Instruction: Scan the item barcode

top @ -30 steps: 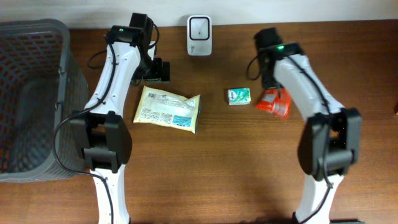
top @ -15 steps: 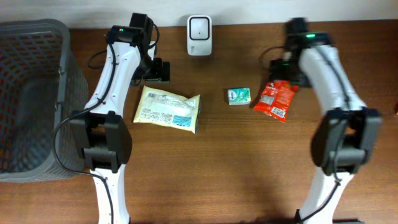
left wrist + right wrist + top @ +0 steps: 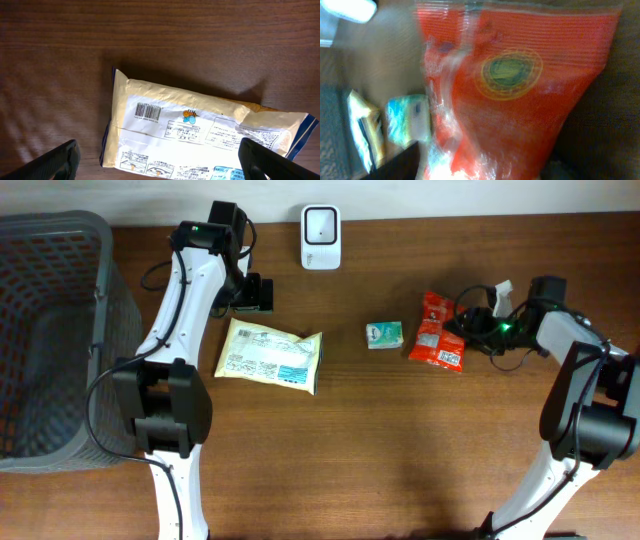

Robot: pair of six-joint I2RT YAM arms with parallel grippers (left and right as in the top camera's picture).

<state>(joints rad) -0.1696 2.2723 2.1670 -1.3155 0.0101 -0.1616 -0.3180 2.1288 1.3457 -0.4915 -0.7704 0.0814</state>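
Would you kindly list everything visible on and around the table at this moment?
Basket: one, grey, left end of the table.
Scanner: one, white, back centre.
Flat packet: one, cream with blue trim, left of centre, barcode facing up.
Small box: one, green and white, right of centre.
Snack packet: one, red, just right of the small box.
Table: one, brown wood.
Left end effector: one, black, open, by the flat packet's back edge.
Right end effector: one, black, at the snack packet's right edge; grip unclear.
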